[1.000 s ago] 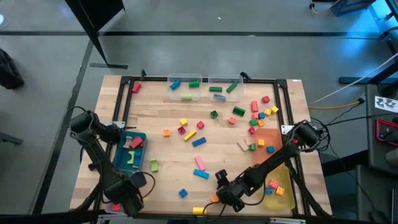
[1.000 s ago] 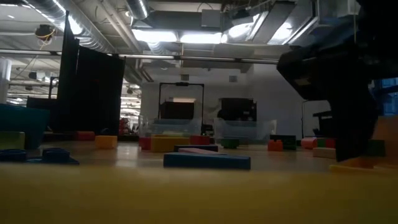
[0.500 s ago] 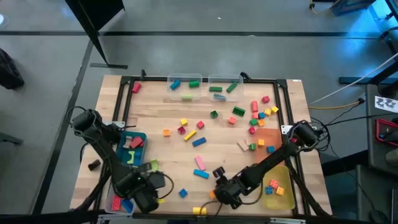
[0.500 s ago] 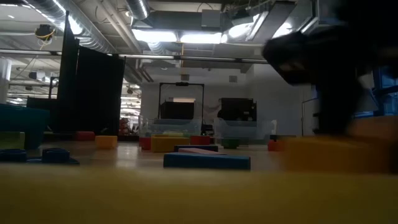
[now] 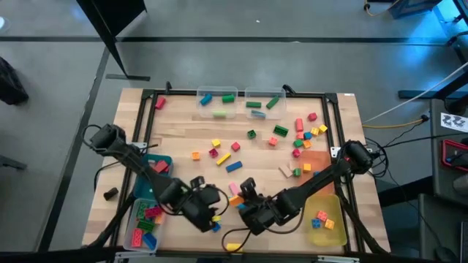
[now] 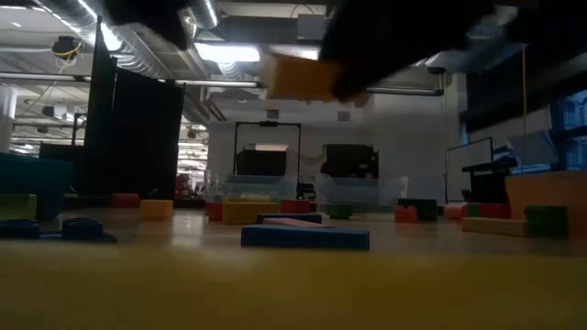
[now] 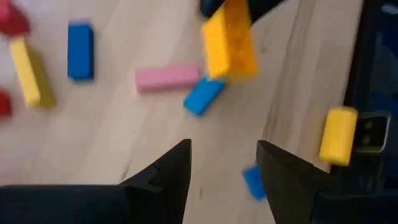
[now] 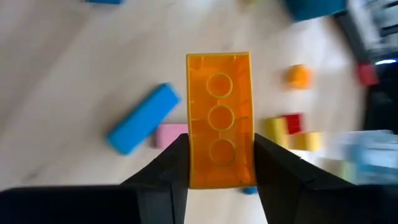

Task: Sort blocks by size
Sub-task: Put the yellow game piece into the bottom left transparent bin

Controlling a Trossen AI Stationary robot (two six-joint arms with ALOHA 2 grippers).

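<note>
Holding an orange brick (image 8: 219, 119) between its fingers, my right gripper (image 5: 252, 212) sits above the near middle of the worktop (image 5: 183, 139). From the wrist view the brick shows its hollow underside, a glossy translucent shell with three round tubes in a row, clamped by its long sides. My left gripper (image 5: 205, 207) hovers just beside it with its fingers (image 7: 168, 171) parted and nothing between them; its own camera looks straight at the held brick.

Below the two grippers lie a pink bar (image 7: 167, 76) and a light blue bar (image 7: 203, 96), touching at one end, both smooth-sided. A darker blue block (image 7: 80, 42) and a long yellow bar (image 7: 25, 70) lie farther out on the pale wood. A yellow block (image 5: 232, 248) rests at the near edge of the worktop.

More blocks are scattered across the middle and toward the right side: red, orange, yellow and green pieces in a loose cluster (image 5: 303, 135). At the far edge stand two clear bins (image 5: 241, 96), each with a few green and blue bricks inside. A blue bin (image 5: 165, 159) sits on the left, and a clear bin (image 5: 135, 226) nearer me holds mixed small pieces. A yellow bin (image 5: 338, 234) on the right holds small cubes.

In the low view a blue bar (image 6: 304, 236) lies flat across the foreground.
</note>
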